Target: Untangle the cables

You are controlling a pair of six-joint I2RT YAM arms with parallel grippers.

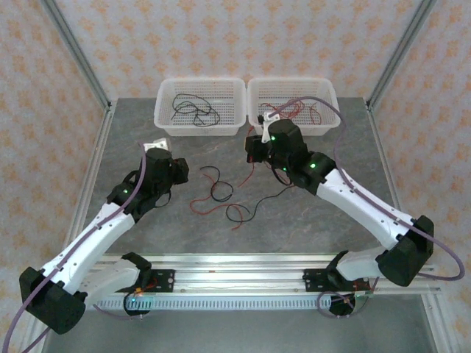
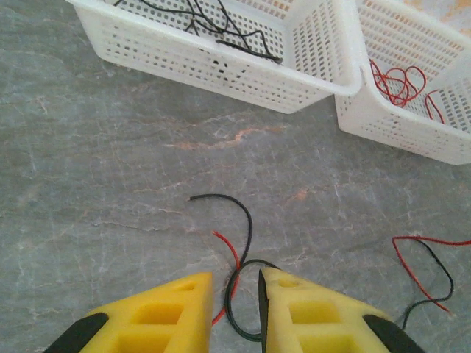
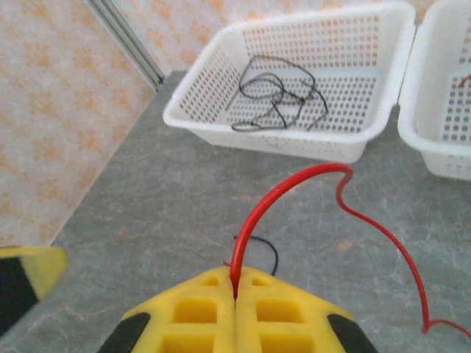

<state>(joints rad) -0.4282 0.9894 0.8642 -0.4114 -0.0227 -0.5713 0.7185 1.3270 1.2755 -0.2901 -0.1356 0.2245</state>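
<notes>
Seen from its wrist, the right end effector was plainly clenched on a thin red wire, a grip indistinct from overhead. The left end effector stood slightly parted well above and short of tangled red and black wires on the grey marbled bench, with white perforated plastic baskets at twelve o'clock.

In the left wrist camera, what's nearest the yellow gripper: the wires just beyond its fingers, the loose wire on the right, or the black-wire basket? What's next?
1. Wires just beyond the left gripper's fingers, bottom middle.
2. Loose wire, right side.
3. Black-wire basket, top, farthest.
</notes>
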